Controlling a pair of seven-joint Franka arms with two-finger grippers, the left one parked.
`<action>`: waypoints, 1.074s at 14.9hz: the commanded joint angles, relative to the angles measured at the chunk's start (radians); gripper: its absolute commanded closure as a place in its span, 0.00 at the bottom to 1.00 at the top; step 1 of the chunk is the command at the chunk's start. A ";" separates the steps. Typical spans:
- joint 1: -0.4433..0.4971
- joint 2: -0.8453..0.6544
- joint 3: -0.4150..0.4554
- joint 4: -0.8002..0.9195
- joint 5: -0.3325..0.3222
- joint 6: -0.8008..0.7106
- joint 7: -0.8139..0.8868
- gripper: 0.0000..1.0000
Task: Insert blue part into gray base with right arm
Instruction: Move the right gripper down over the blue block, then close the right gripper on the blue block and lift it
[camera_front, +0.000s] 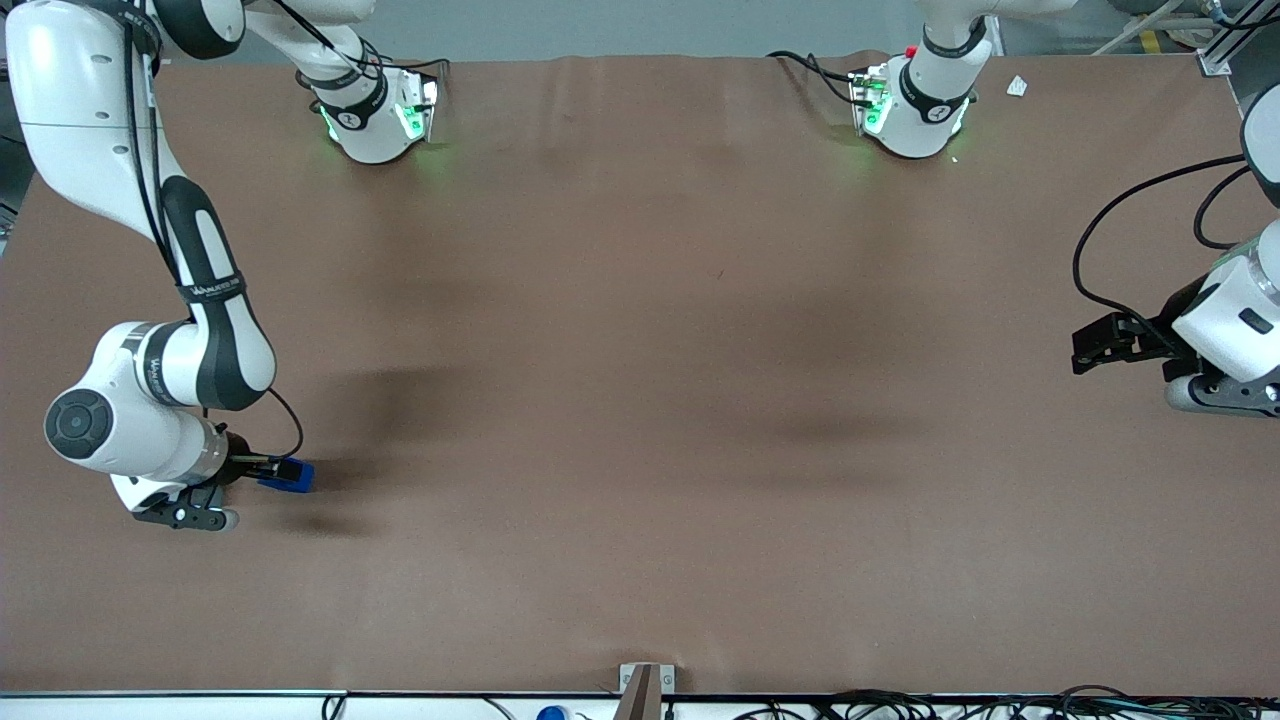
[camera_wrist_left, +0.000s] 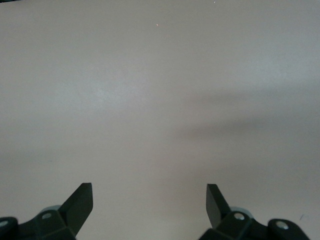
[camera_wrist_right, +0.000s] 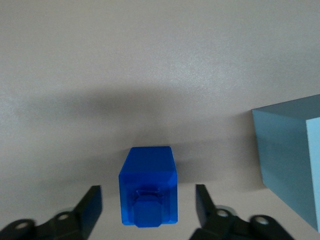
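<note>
The blue part (camera_wrist_right: 148, 192) lies on the brown table with its stepped, narrower end pointing toward the wrist camera. My right arm's gripper (camera_wrist_right: 148, 200) is open and straddles the part, with a clear gap between each black finger and it. In the front view the blue part (camera_front: 292, 476) pokes out from the gripper (camera_front: 268, 468), low over the table at the working arm's end. The gray base (camera_wrist_right: 292, 165) stands on the table beside the blue part, a short way apart from it. In the front view the base is hidden.
Two arm bases (camera_front: 375, 115) (camera_front: 915, 105) with green lights stand along the table's edge farthest from the front camera. The parked arm's gripper (camera_front: 1110, 340) hangs at its end of the table. A small bracket (camera_front: 645, 688) sits at the nearest table edge.
</note>
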 joint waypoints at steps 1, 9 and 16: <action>0.000 0.009 0.001 -0.008 0.011 0.011 0.005 0.34; -0.006 0.012 0.003 0.009 0.011 0.000 -0.001 0.78; -0.050 -0.045 -0.005 0.259 -0.011 -0.434 -0.206 1.00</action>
